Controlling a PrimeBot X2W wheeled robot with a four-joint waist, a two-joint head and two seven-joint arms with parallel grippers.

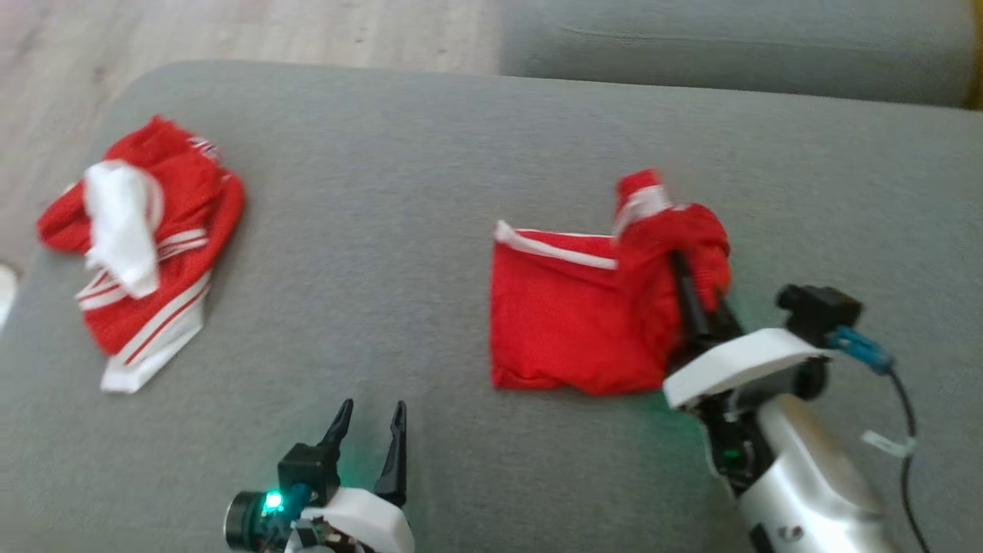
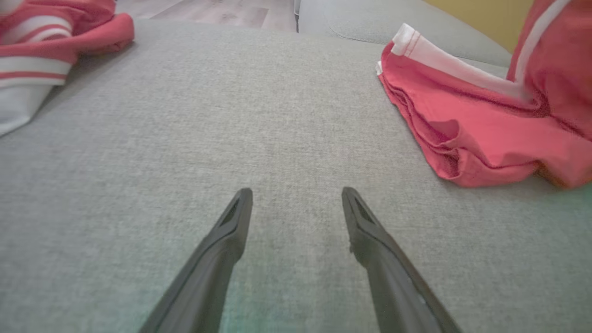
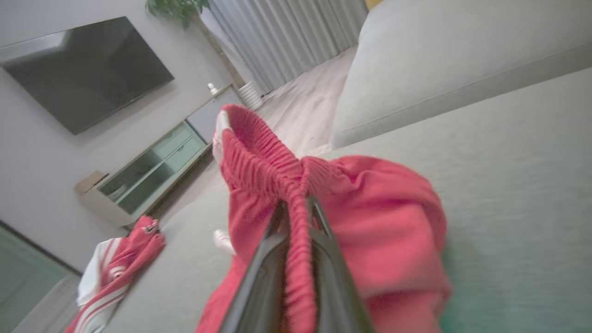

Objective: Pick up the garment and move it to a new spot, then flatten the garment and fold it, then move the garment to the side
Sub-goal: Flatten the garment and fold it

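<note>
Two dark fingers of the right gripper (image 3: 298,210) are pinched together on the gathered elastic waistband (image 3: 259,148) of the red shorts (image 1: 568,322), with only that ridge of cloth between them. From the head camera their tips are buried in the bunched cloth, and that part is blurred, so the exact fold there is hard to read. The held end of the shorts stands raised in a lump at the right, while the rest lies flat on the grey sofa seat (image 1: 384,192), white trim along its far edge. In the left wrist camera the right side of the shorts is cut off by the frame.

Nearer and to the left, the left gripper (image 1: 372,407) has its fingers spread wide and holds nothing; it sits low over bare fabric, its body cut off at the bottom edge.

At the far left of the seat lies a second garment (image 1: 146,246), red with white stripes, crumpled. Beyond the seat are a back cushion (image 1: 729,46) and pale wooden floor (image 1: 230,31). The right wrist camera also catches a television (image 3: 88,69) on the wall above a low cabinet (image 3: 143,180).
</note>
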